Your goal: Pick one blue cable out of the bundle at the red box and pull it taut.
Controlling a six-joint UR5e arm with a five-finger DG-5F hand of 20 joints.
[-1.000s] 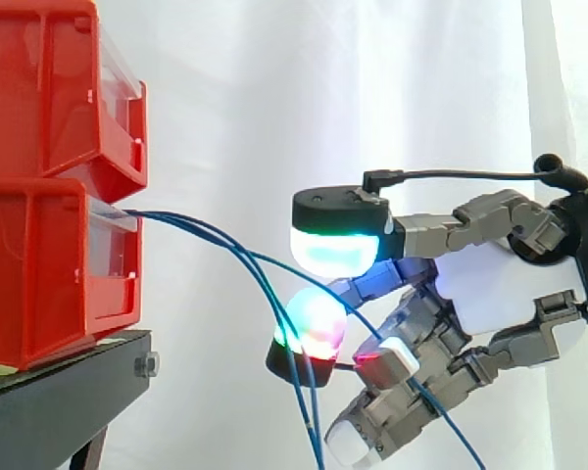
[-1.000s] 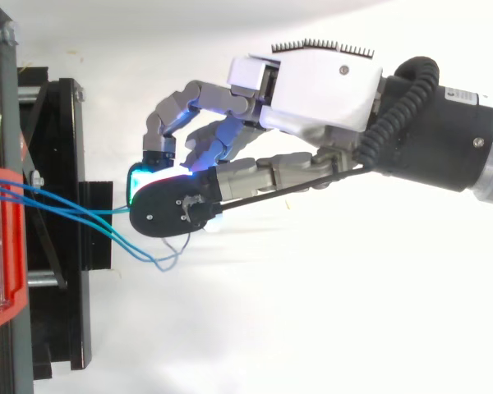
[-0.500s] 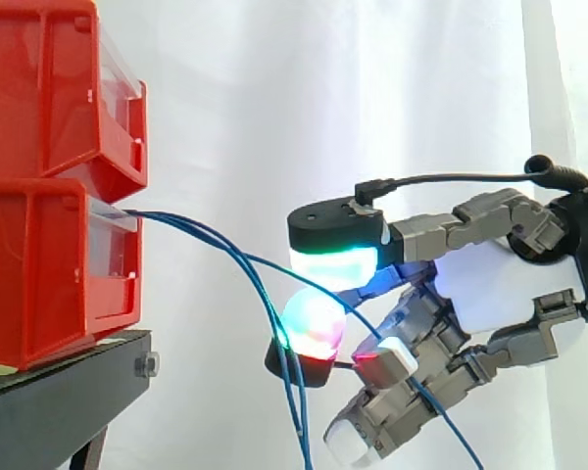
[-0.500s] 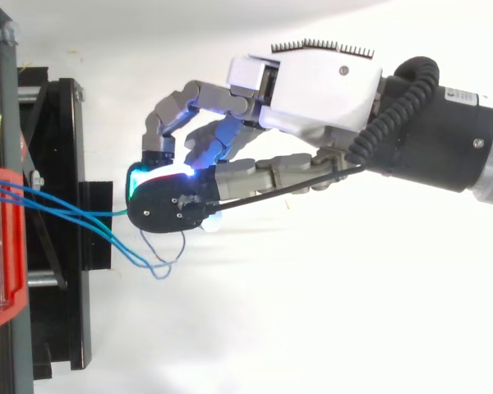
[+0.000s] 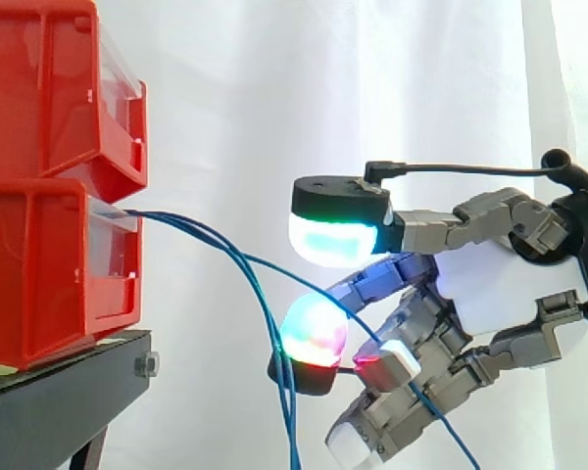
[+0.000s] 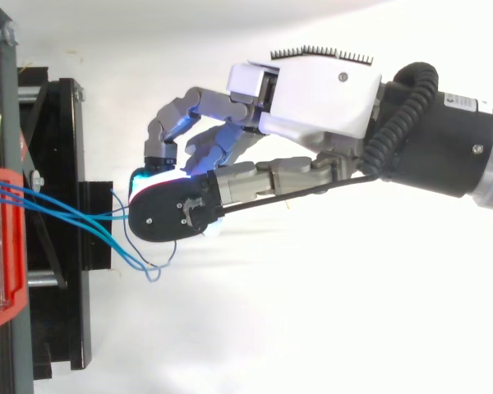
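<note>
Several thin blue cables [image 5: 211, 235] leave the front of the lower red box [image 5: 39, 274] and sag to the right. One of them [image 5: 345, 311] runs down and right through the gap between my hand's upper green pad [image 5: 333, 240] and its lower magenta pad [image 5: 314, 328], touching neither clearly. The other cables hang straight down just left of the lower pad. My hand [image 5: 480, 289] reaches in from the right, about level with the box's lower half. From above, the hand [image 6: 312, 90] has its tips close to the stand, and the cables [image 6: 66, 215] loop beneath them.
A second red box [image 5: 49, 88] is stacked on the lower one. Both rest on a black stand [image 5: 59, 401] whose front edge lies a short way left of my fingertips [image 6: 160, 217]. A white curtain hangs behind.
The upper pad came down close to the lower pad half a second ago and has now lifted again, widening the gap. The loose cable loop has shifted slightly under the hand.
</note>
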